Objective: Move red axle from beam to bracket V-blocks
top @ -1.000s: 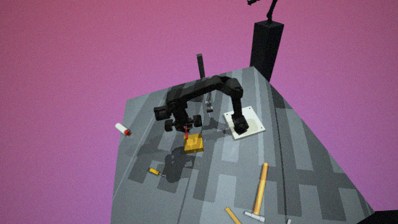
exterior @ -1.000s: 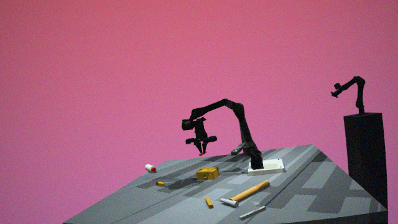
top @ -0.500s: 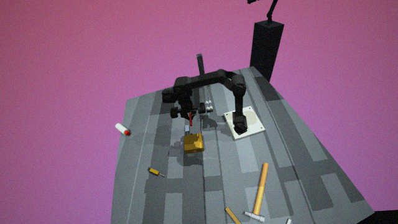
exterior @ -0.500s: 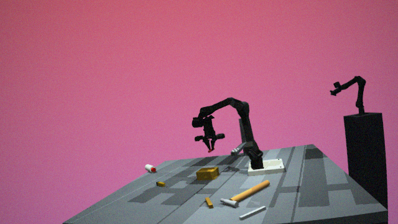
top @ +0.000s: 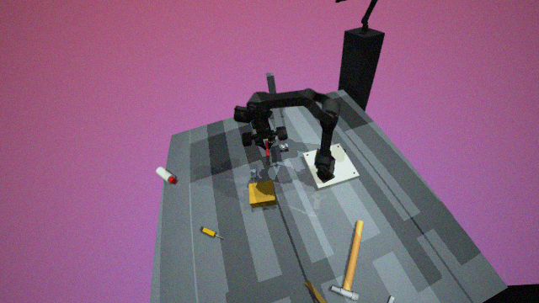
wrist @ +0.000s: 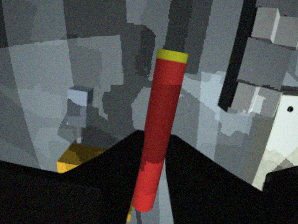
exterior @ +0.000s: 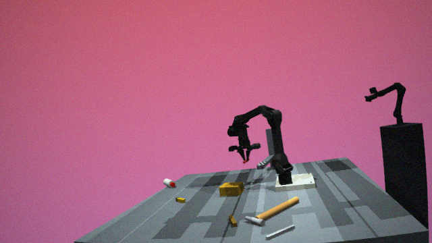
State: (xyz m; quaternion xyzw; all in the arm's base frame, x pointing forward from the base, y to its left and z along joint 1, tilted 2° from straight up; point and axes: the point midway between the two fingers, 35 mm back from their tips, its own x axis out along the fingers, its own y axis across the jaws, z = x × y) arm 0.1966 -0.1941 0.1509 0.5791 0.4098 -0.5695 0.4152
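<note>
Pinching the red axle (top: 267, 148) (exterior: 245, 162) (wrist: 159, 115) clear of the yellow beam (top: 262, 194) (exterior: 231, 189) (wrist: 75, 162) in the end effector (top: 266, 144) (exterior: 246, 160) (wrist: 154, 139); extraction apparently complete, placement in the bracket's V-blocks (top: 284, 146) (exterior: 262, 165) (wrist: 256, 102), release and withdrawal outstanding.

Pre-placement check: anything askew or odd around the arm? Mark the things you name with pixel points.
Nothing looks damaged or spilled. Slight oddity: the red axle (top: 267, 148) (exterior: 245, 162) (wrist: 161, 107) leans in the wrist view, not parallel to the gripper (top: 266, 144) (exterior: 246, 160) (wrist: 154, 139) centreline.

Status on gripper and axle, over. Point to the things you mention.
Jaws shut on red axle (top: 267, 149) (exterior: 245, 162) (wrist: 162, 110), axle out of yellow block (top: 262, 194) (exterior: 231, 189) (wrist: 75, 159). Held above table, not in V-blocks (top: 284, 146) (exterior: 261, 165) (wrist: 255, 97).
</note>
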